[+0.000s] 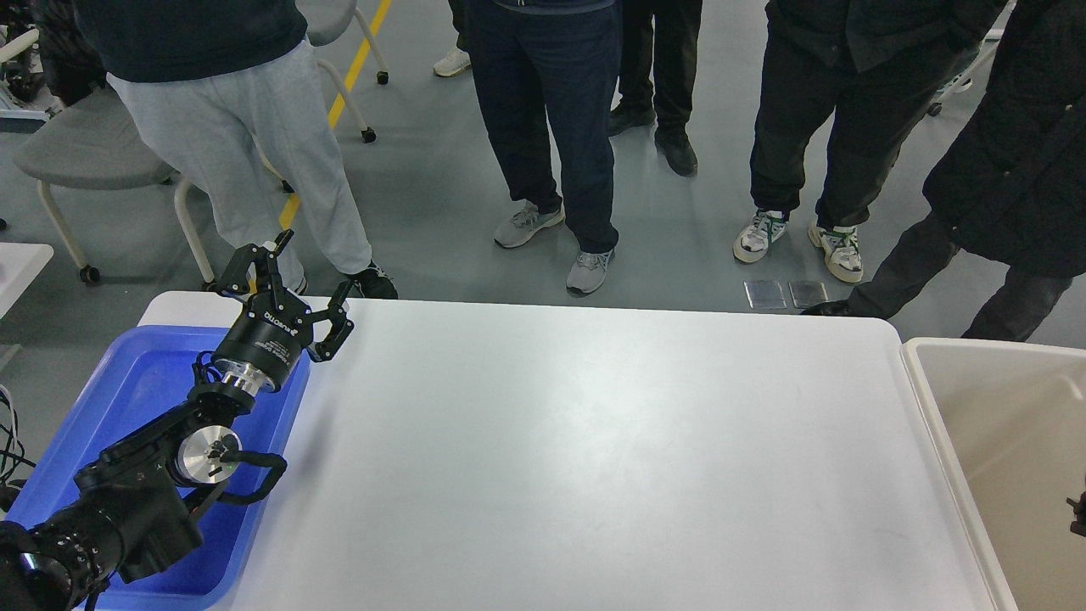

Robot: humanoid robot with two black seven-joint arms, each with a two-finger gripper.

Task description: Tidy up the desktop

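The desktop (pixel 594 458) is a large white tabletop with nothing lying on it. My left gripper (pixel 310 270) is open and empty, held above the table's far left corner at the far right edge of the blue tray (pixel 127 390). Only a small dark tip of my right arm (pixel 1077 513) shows at the right edge, over the beige bin (pixel 1001 424); its fingers cannot be told apart.
The blue tray lies at the table's left end under my left arm. The beige bin stands off the right end. Several people stand just beyond the far edge. A grey chair (pixel 93 153) is at the far left.
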